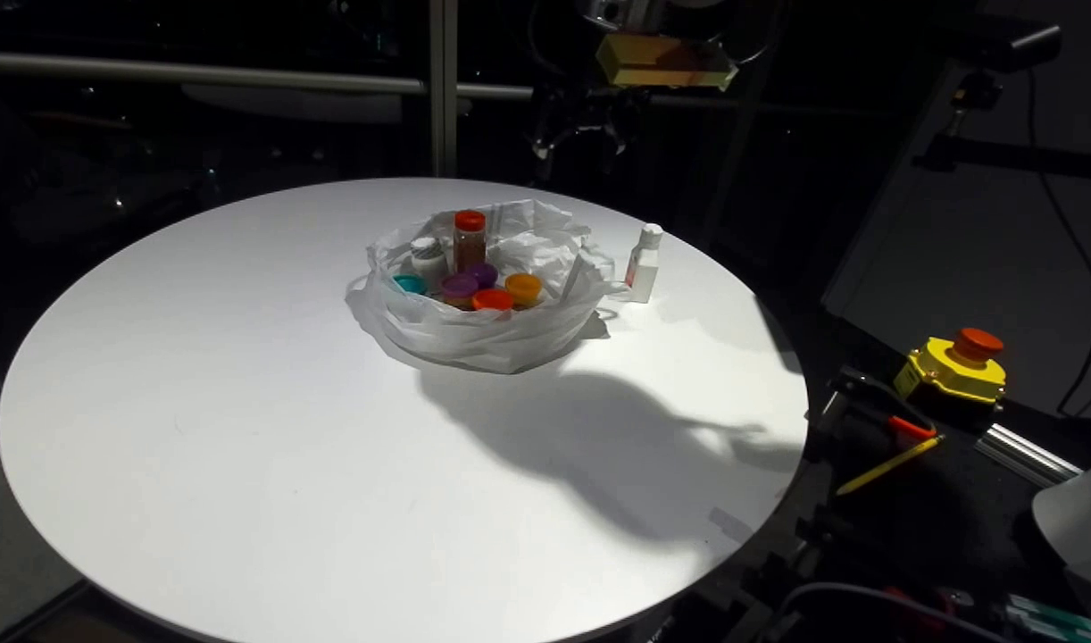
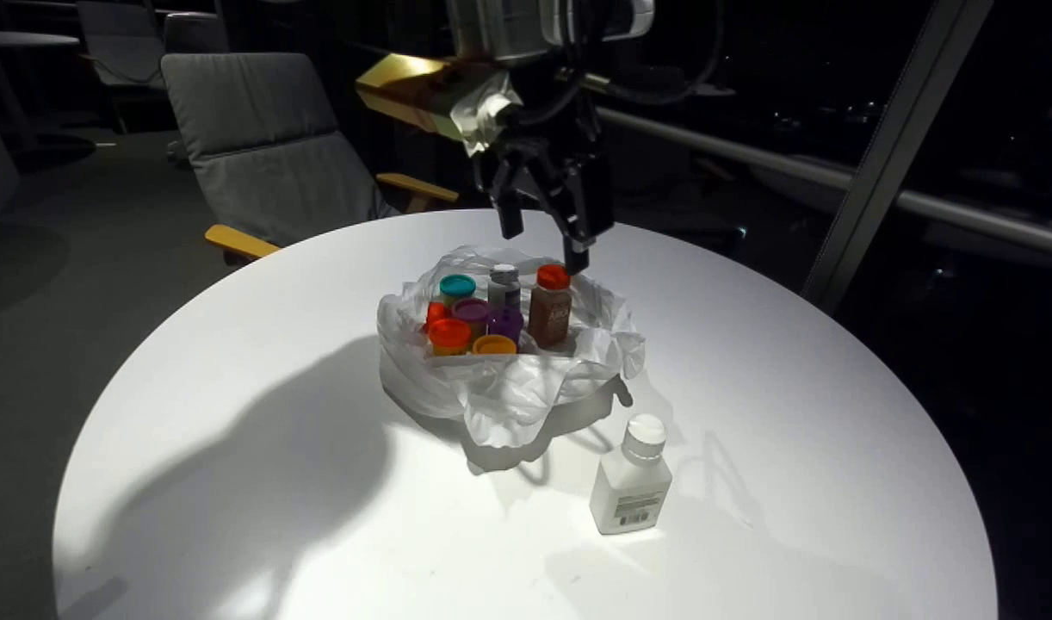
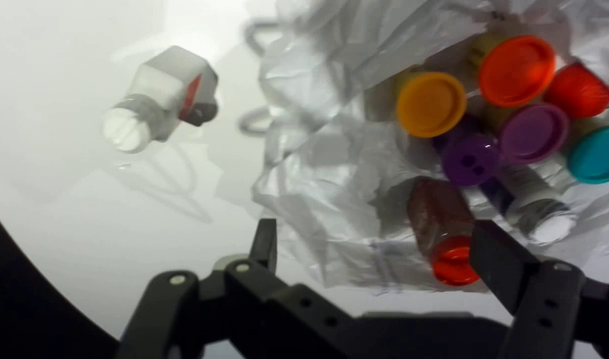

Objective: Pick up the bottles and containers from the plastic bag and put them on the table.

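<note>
Inside the plastic bag (image 2: pixel 509 400), a brown bottle with a red cap (image 2: pixel 550 314) stands beside a white-capped bottle (image 2: pixel 504 293). A purple bottle (image 2: pixel 505 324) and small tubs with teal (image 2: pixel 457 287), purple (image 2: pixel 470 311), orange (image 2: pixel 494 345) and red (image 2: pixel 449 333) lids share the bag, along with a red item (image 3: pixel 579 92). Outside it, a white bottle (image 2: pixel 631 491) rests upright on the round white table (image 1: pixel 197 402). My gripper (image 3: pixel 377 227) hangs open above the bag's edge, nothing between its fingers. In the wrist view, its right finger (image 3: pixel 504 264) partly covers the red cap.
A grey chair (image 2: pixel 255 155) with wooden armrests stands behind the table. A yellow-and-red button box (image 1: pixel 954 368) and a yellow pen (image 1: pixel 889 466) lie on a dark surface beside the table. The bag's thin handles trail near the white bottle.
</note>
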